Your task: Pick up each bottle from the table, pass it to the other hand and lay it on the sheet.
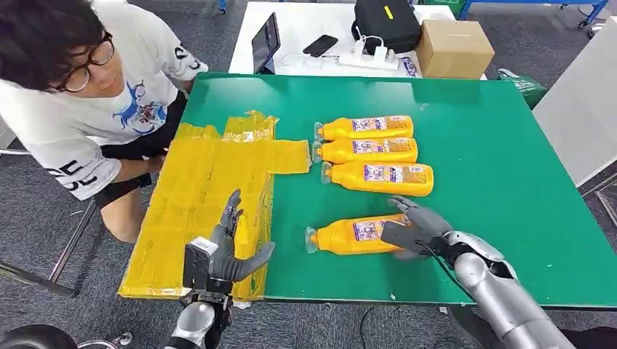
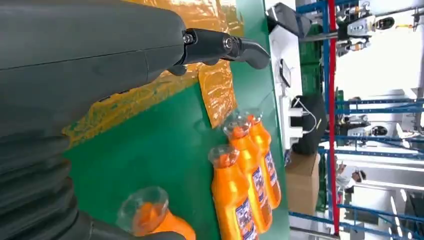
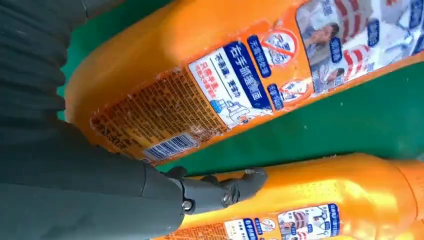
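left hand (image 1: pixel 227 251) hovers at the near edge of the green table (image 1: pixel 495 189), over the near end of the yellow sheet (image 1: pixel 196 196), fingers spread apart and holding nothing; the sheet lies crinkled along the table's left side with its left part hanging past the edge. right hand (image 1: pixel 415 227) is laid over the base end of the nearest bottle (image 1: pixel 353 235), thumb on the near side and fingers on the far side, pressed against the orange body; whether the grip is fully closed cannot be told. that bottle lies on its side on the bare green surface, clear cap pointing toward the sheet, apart from it. three more bottles (image 1: pixel 369 151) lie on their sides in a close row farther back, side by side, caps toward the sheet, the nearest of them just beyond the right hand's fingers. person in a white printed shirt (image 1: pixel 87 109) crouches at the far left beside the sheet. white table (image 1: pixel 305 29) stands beyond, carrying a tablet (image 1: pixel 265 42), a phone (image 1: pixel 320 45), a black bag (image 1: pixel 385 23) and a cardboard box (image 1: pixel 452 48).
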You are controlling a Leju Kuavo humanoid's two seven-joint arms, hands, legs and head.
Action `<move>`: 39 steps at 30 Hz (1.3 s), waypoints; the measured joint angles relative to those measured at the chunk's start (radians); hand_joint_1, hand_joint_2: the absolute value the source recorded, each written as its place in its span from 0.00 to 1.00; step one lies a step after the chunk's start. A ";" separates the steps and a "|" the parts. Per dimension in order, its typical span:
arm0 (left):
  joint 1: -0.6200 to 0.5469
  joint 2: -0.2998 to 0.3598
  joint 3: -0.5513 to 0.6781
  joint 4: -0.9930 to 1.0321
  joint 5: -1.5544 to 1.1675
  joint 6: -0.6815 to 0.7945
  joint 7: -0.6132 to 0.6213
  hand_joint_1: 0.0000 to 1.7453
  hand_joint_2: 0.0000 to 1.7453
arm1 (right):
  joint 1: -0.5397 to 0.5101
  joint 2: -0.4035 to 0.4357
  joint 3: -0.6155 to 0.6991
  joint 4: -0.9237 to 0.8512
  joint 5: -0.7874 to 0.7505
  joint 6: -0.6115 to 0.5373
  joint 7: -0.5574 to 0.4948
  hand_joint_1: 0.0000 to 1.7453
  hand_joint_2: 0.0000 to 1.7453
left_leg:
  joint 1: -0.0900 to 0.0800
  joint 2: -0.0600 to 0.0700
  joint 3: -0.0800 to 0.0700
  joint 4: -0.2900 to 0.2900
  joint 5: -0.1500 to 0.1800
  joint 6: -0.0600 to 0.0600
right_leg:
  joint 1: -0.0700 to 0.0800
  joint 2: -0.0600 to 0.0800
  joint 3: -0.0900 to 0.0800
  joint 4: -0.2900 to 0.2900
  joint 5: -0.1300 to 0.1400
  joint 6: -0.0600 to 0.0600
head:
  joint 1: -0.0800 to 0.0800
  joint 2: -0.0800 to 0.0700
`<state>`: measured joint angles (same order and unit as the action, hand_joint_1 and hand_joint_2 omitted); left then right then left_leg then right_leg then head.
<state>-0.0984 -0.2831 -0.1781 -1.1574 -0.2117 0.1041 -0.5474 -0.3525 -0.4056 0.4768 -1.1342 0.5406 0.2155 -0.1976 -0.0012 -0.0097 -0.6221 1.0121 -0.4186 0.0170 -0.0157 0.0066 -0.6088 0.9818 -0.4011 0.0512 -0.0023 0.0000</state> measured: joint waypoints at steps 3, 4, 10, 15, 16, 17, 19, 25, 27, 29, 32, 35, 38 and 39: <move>-0.005 0.000 -0.006 0.008 0.000 -0.001 0.001 0.00 1.00 | -0.020 0.012 0.013 0.028 0.000 -0.002 0.000 0.00 1.00 | 0.000 0.000 0.000 0.000 0.000 0.000 | 0.000 0.000 0.000 0.000 0.000 0.000 | 0.000 0.000; -0.007 0.000 -0.008 0.011 0.000 -0.001 0.001 0.00 1.00 | -0.025 0.015 0.016 0.034 0.000 -0.002 0.000 0.00 1.00 | 0.000 0.000 0.000 0.000 0.000 0.000 | 0.000 0.000 0.000 0.000 0.000 0.000 | 0.000 0.000; -0.011 0.000 -0.010 0.024 0.001 -0.002 0.002 0.00 1.00 | -0.048 0.027 0.031 0.067 0.003 -0.002 -0.002 0.00 1.00 | 0.000 0.001 0.002 0.000 0.000 0.000 | 0.000 0.000 0.001 0.000 0.000 0.000 | 0.000 0.000; -0.021 0.000 -0.012 0.037 0.008 -0.007 0.004 0.00 1.00 | -0.092 0.052 0.066 0.126 0.015 -0.005 -0.008 0.01 1.00 | 0.000 0.004 0.004 0.000 0.000 0.000 | 0.001 0.002 0.001 0.000 0.002 -0.002 | 0.000 0.000; -0.024 0.000 -0.013 0.040 0.011 -0.009 0.006 0.00 1.00 | -0.101 0.058 0.074 0.140 0.015 -0.006 -0.010 0.56 1.00 | 0.000 0.005 0.004 0.000 0.000 0.000 | 0.001 0.003 0.002 0.000 0.002 -0.002 | 0.000 0.000; -0.027 0.000 -0.013 0.042 0.012 -0.010 0.006 0.00 1.00 | -0.108 0.060 0.080 0.151 0.015 -0.006 -0.012 0.95 1.00 | 0.000 0.005 0.004 0.000 0.000 0.000 | 0.001 0.003 0.002 0.000 0.002 -0.002 | 0.000 0.000; -0.030 0.000 -0.013 0.048 0.016 -0.012 0.008 0.00 1.00 | -0.118 0.064 0.090 0.167 0.014 -0.006 -0.016 1.00 1.00 | 0.000 0.005 0.006 0.000 0.000 0.000 | 0.001 0.003 0.003 0.000 0.002 -0.002 | 0.000 0.000; -0.039 0.000 -0.019 0.065 0.029 -0.015 0.011 0.00 1.00 | -0.127 0.047 0.113 0.176 -0.036 0.020 -0.035 1.00 1.00 | 0.000 0.005 0.008 0.000 0.000 0.000 | 0.001 0.003 0.006 -0.001 0.002 -0.002 | 0.000 0.000; -0.042 0.000 -0.023 0.071 0.033 -0.015 0.011 0.00 1.00 | -0.129 0.037 0.121 0.176 -0.046 0.031 -0.040 1.00 1.00 | 0.000 0.004 0.008 0.000 0.000 0.000 | 0.001 0.002 0.006 -0.001 0.002 -0.002 | 0.000 0.000; -0.044 0.000 -0.027 0.076 0.034 -0.015 0.011 0.00 1.00 | -0.130 0.026 0.126 0.175 -0.058 0.042 -0.045 1.00 1.00 | 0.000 0.004 0.008 0.000 0.000 0.000 | 0.001 0.002 0.006 -0.001 0.002 -0.002 | 0.000 0.000; -0.045 0.000 -0.028 0.081 0.040 -0.015 0.012 0.00 1.00 | -0.125 0.008 0.134 0.163 -0.081 0.047 -0.046 1.00 1.00 | 0.000 0.004 0.008 0.000 0.000 0.000 | 0.000 0.002 0.006 -0.001 0.002 -0.002 | 0.000 0.000; -0.045 0.000 -0.031 0.084 0.042 -0.015 0.013 0.00 1.00 | -0.113 -0.008 0.137 0.146 -0.094 0.047 -0.046 1.00 1.00 | 0.000 0.003 0.007 0.000 0.000 0.000 | 0.000 0.002 0.006 -0.001 0.002 -0.002 | 0.000 0.000; -0.045 0.000 -0.033 0.084 0.044 -0.013 0.014 0.00 1.00 | -0.090 -0.023 0.137 0.114 -0.114 0.019 -0.050 1.00 1.00 | 0.000 0.002 0.006 0.000 0.000 0.000 | 0.001 0.002 0.006 -0.001 0.002 -0.002 | 0.000 0.000; -0.044 0.000 -0.033 0.084 0.045 -0.011 0.014 0.00 1.00 | -0.077 -0.024 0.132 0.099 -0.122 -0.015 -0.061 1.00 1.00 | 0.000 0.002 0.006 0.000 0.000 0.000 | 0.001 0.002 0.006 -0.001 0.002 -0.002 | 0.000 0.000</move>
<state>-0.1428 -0.2831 -0.2110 -1.0735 -0.1667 0.0931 -0.5337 -0.4297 -0.4295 0.6084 -1.0354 0.4185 0.2009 -0.2582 -0.0011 -0.0080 -0.6163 1.0121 -0.4186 0.0175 -0.0151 0.0085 -0.6030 0.9811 -0.3990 0.0490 -0.0023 0.0000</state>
